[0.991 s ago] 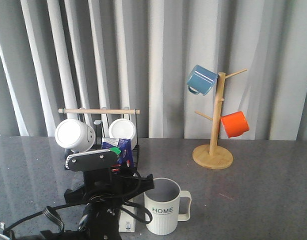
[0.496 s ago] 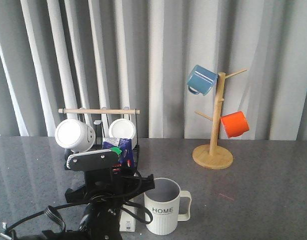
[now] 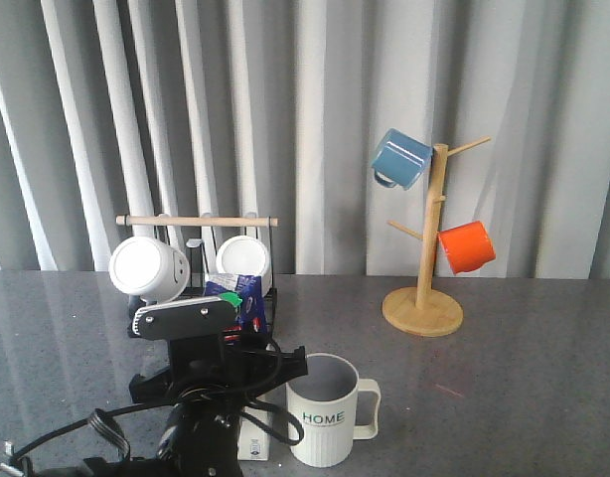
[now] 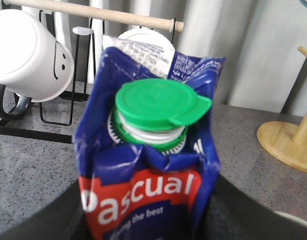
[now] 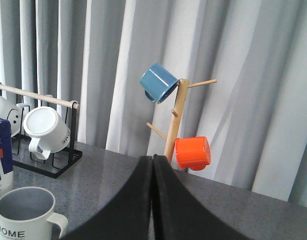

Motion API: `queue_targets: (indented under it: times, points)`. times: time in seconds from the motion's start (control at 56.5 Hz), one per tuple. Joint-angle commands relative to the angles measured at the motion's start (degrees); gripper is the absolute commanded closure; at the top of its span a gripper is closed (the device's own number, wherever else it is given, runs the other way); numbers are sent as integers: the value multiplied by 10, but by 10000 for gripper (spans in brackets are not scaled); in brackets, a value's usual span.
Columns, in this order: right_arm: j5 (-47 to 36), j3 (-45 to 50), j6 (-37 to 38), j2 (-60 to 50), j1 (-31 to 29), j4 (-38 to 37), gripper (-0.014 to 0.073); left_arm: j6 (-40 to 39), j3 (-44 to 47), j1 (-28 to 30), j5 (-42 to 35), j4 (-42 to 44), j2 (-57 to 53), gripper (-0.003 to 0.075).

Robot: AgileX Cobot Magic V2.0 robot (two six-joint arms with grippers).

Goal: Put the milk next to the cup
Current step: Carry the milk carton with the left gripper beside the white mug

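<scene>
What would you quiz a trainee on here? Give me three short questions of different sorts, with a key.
1. True or false: the orange mug hangs higher than the blue mug.
2. What colour is the cap on the milk? A red, B green, C white.
3. Fill in: the claw that is shut with nothing in it is the ____ one.

Key
1. False: the blue mug hangs higher than the orange mug.
2. B.
3. Right: in its wrist view the right claw has its fingers pressed together, empty.
</scene>
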Motion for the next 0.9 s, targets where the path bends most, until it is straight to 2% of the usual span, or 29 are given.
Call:
queue_targets:
  times: [0.0, 0.106, 0.265, 0.319, 0.372, 0.726, 0.885]
  points:
    - [-41, -15, 0, -1, -5, -2, 602, -3, -13, -1, -7, 14, -24, 658]
    - [-41, -15, 0, -1, -5, -2, 602, -3, -13, -1, -7, 14, -26, 522]
    - [-40, -15, 0, -1, -5, -2, 602, 3, -13, -1, -12, -6, -26, 195]
    - [-40, -15, 0, -1, -5, -2, 602, 15, -13, -1, -15, -16, -26, 64]
    - [-40, -15, 0, -1, -5, -2, 602, 23, -13, -1, -16, -18, -26, -16]
    - [-40, -15, 0, -1, -5, -2, 602, 45, -13, -2, -1, -16, -107, 17]
    - [-40, -15, 0, -1, -5, -2, 602, 45, -13, -2, 42, -16, -200, 83]
